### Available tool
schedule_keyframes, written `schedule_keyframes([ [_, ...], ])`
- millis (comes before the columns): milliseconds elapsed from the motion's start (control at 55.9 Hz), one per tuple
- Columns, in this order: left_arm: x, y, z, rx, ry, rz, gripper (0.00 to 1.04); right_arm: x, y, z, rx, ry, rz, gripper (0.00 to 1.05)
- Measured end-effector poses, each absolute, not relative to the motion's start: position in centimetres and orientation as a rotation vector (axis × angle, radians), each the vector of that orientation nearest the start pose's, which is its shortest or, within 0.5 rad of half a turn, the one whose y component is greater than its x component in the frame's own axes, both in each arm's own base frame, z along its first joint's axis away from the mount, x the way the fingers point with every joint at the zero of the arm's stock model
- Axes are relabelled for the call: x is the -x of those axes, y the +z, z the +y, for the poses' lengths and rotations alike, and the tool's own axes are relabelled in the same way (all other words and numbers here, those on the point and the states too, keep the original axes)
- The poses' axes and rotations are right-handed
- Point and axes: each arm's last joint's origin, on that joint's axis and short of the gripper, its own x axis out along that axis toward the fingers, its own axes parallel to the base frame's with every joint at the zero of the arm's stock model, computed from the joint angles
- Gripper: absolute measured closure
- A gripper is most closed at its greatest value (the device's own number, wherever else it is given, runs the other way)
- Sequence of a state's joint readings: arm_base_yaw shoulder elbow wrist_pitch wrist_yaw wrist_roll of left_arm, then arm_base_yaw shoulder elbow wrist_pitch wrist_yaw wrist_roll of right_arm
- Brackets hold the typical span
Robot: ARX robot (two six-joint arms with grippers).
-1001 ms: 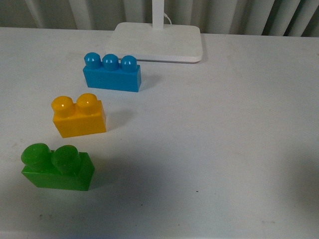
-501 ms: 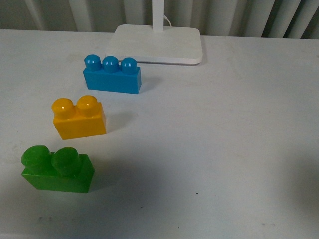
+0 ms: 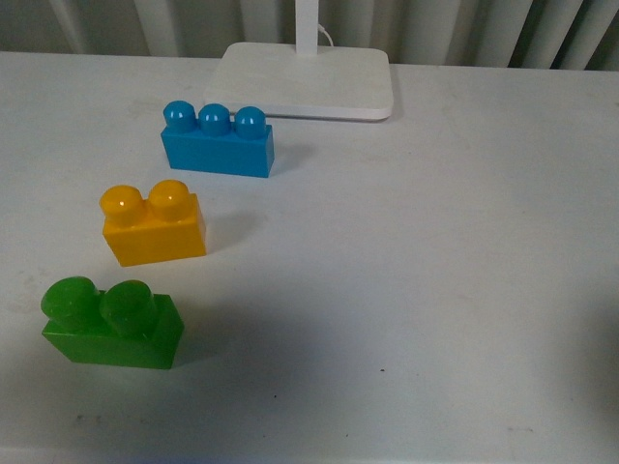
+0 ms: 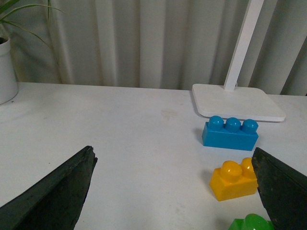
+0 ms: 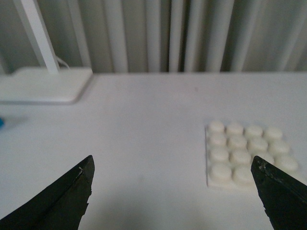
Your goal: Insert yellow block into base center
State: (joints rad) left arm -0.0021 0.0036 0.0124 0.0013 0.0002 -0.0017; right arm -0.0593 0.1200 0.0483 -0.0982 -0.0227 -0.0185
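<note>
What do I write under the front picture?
The blue brick, the yellow block and the green brick wait on the table near a lamp stand.

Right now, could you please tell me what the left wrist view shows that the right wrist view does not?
Only the left wrist view shows the chunky orange-yellow two-stud plastic block, part of a green plastic brick and a white plant pot. Only the right wrist view shows the flat square white plastic base with round studs. Both show the smooth white lamp stand plate, the white table and the pale curtain.
</note>
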Motion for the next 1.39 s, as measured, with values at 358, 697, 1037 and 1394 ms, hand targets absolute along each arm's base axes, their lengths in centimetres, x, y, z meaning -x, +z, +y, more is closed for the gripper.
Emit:
schedule_keyframes([
  [358, -9.7, 16.8, 0.0, 0.002, -0.002, -0.010, 0.06, -17.6, 18.3, -6.0, 0.085, -0.165, 0.487, 0.09],
  [697, -9.7, 16.8, 0.0, 0.002, -0.002, -0.010, 0.06, -25.2, 16.7, -10.4, 0.129, -0.175, 0.711, 0.09],
  [1037, -9.7, 16.8, 0.0, 0.002, -0.002, -0.010, 0.06, -28.2, 15.3, -11.7, 0.145, -0.171, 0.777, 0.09],
  [1394, -9.7, 16.8, 0.0, 0.002, -0.002, -0.010, 0.06, -28.7, 13.9, -12.0, 0.164, -0.153, 0.821, 0.09],
])
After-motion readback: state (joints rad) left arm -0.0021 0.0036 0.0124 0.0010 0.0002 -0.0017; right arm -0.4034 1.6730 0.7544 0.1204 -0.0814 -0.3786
